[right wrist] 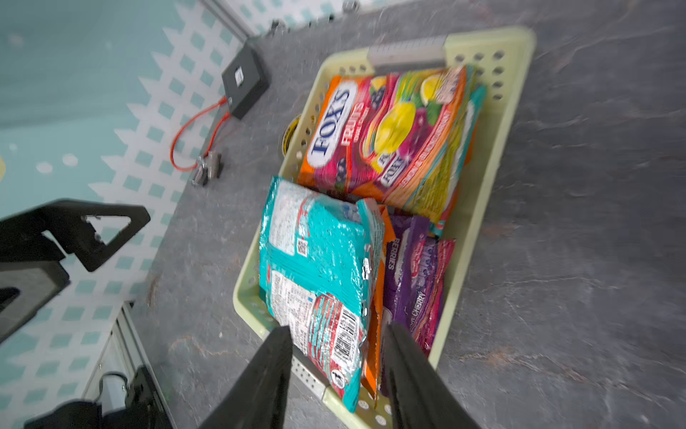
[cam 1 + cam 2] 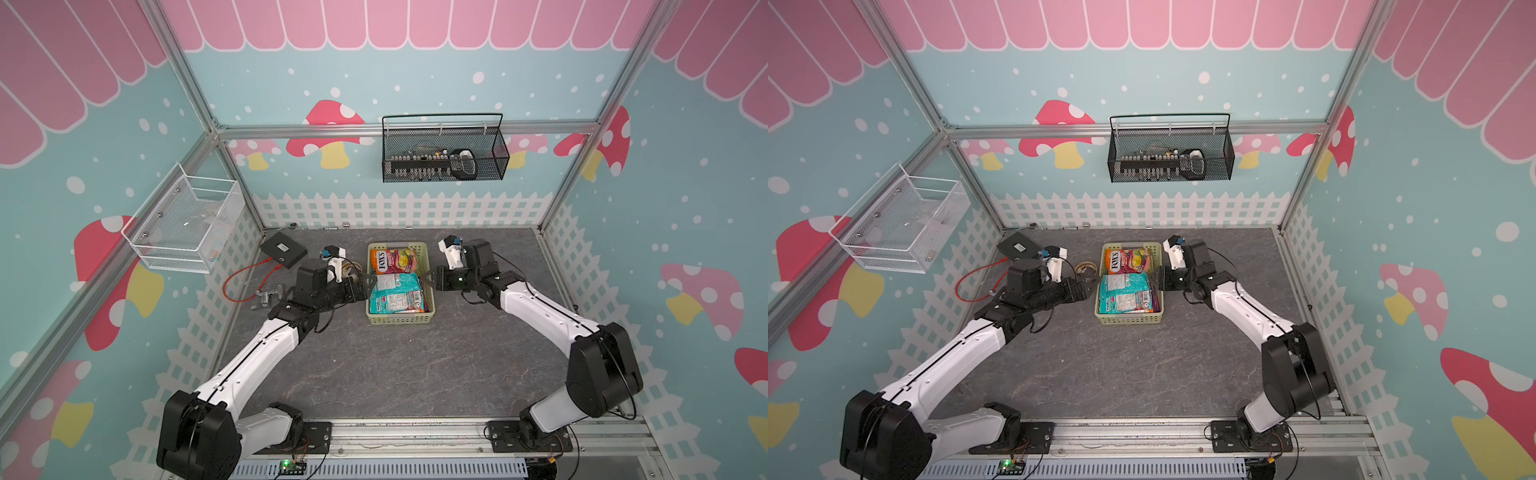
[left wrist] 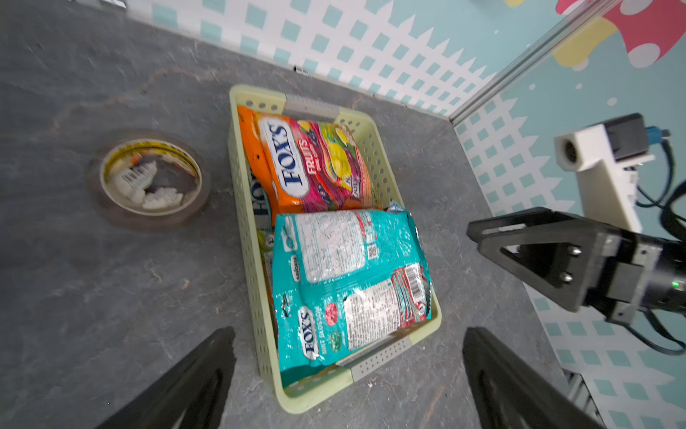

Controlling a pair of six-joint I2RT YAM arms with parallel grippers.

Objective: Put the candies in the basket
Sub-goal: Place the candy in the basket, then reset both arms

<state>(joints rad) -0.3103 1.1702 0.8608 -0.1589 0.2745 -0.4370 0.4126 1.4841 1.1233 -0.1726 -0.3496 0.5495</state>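
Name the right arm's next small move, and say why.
Probably draw the right gripper up and back, away from the basket. Its jaws stand apart above and to the right of the teal bag, which rests in the basket atop other bags, so nothing seems held. Every candy bag in view is already inside.

Pale yellow-green basket (image 3: 243, 193), peppered with round holes. There's a teal bag (image 3: 345, 282), white panels, red stripes, and an orange-and-pink bag (image 3: 312, 163) with a yellow lemon print and a blue-on-white logo. A purple bag (image 1: 415, 282) too. Grey veined tabletop (image 2: 395, 365), brown tape roll (image 3: 148, 178), yellow inside.
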